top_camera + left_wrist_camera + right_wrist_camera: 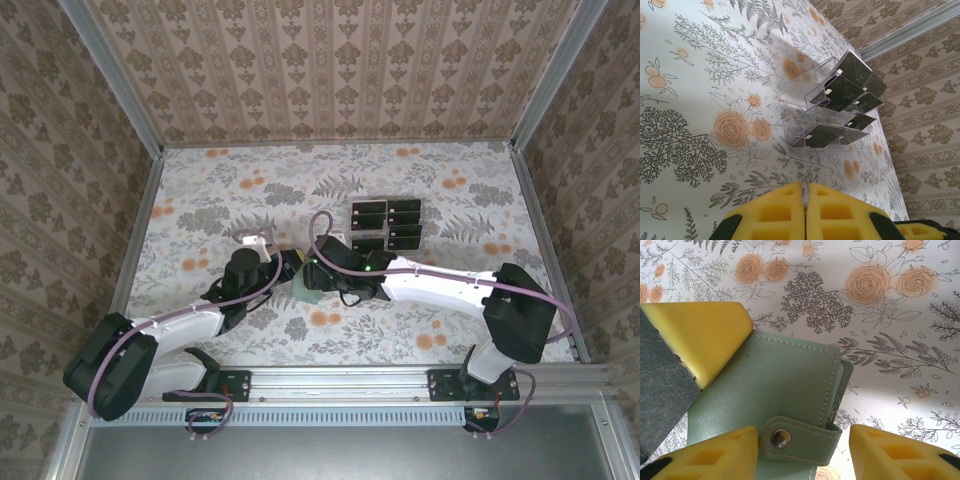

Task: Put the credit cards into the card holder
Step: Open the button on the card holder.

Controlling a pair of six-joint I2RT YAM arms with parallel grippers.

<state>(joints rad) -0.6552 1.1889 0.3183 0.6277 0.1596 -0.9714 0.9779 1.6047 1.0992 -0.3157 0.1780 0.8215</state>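
Note:
The grey-green card holder (785,385) is held up off the floral table with its snap strap (800,437) fastened. My right gripper (802,452) hangs over it, open, one yellow finger on each side of the strap and the right finger clear of the holder. My left gripper (805,186) is shut on the holder; one yellow finger (695,337) rests over the holder's top-left corner. From above, both grippers (288,262) (318,278) meet at the holder (306,290). Black credit cards (845,92) (403,222) stand in a clear tray behind.
The clear plastic tray (805,85) stands towards the back of the table, right of centre (368,240). Patterned walls and metal rails (135,230) enclose the table on three sides. A dark grey textured surface (660,390) fills the left edge of the right wrist view.

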